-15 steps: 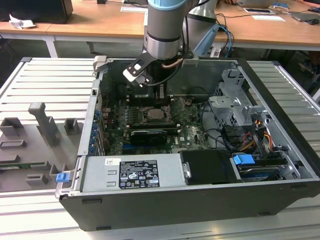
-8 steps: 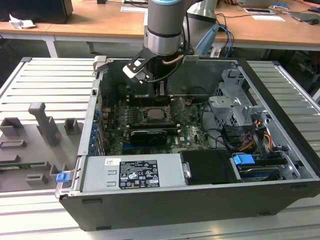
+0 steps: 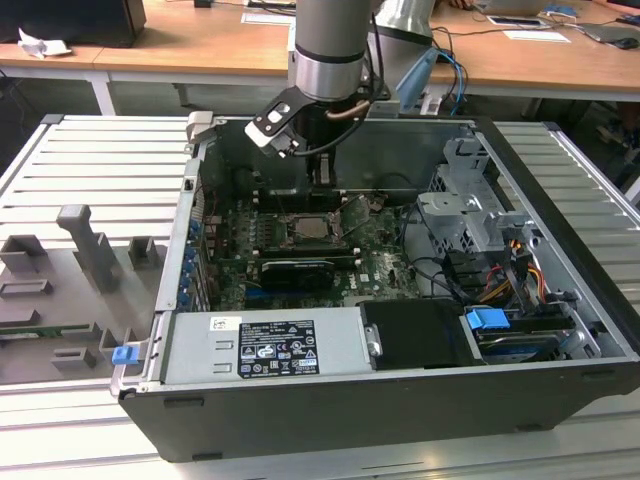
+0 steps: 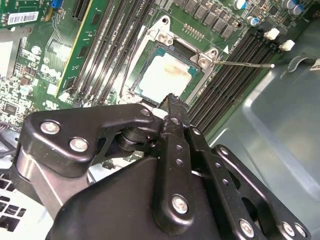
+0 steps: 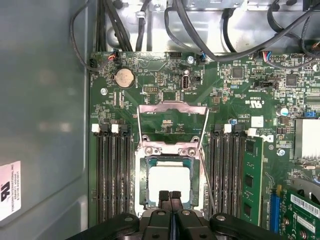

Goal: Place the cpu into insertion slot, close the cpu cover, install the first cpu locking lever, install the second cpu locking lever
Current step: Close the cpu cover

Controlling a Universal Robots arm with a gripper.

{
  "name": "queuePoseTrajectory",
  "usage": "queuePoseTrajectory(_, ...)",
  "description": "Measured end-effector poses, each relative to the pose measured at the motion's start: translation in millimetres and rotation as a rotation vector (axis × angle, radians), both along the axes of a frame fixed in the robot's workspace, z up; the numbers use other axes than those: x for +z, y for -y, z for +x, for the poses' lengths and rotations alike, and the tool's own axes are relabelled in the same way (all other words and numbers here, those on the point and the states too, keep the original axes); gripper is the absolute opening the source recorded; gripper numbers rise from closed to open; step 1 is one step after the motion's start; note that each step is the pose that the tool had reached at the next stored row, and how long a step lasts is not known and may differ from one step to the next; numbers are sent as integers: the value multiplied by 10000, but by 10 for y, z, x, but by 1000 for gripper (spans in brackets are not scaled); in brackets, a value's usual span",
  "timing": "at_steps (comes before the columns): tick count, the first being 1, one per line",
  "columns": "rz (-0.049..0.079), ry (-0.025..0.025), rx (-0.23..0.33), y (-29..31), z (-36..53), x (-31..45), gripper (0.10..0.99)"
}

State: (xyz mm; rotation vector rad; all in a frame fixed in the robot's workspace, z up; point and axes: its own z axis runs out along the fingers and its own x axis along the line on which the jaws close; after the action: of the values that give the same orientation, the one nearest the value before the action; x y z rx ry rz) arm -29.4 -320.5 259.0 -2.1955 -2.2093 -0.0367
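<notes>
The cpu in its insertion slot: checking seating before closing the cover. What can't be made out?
First wrist view: the black gripper hides part of one edge of the pale square cpu.
Second wrist view: the gripper covers a corner of the silvery-rimmed square insertion slot.
Exterior view: the slot is too small to judge seating.

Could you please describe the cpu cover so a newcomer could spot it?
The open computer case holds a green motherboard. Beside its insertion slot the cpu cover is flipped open: a thin silvery windowed frame, unlike the black memory slots alongside.
</notes>
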Motion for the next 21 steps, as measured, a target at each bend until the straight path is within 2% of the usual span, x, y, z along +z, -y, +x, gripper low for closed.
queuePoseTrajectory(2,4,2,-1,-1,13,3,106)
queuePoseTrajectory(8,0,-34,9,-11,244,5,106)
queuePoseTrajectory(14,-8,-56,12,-48,396,6,106)
queuePoseTrajectory(21,-10,-77,17,-75,527,5,106)
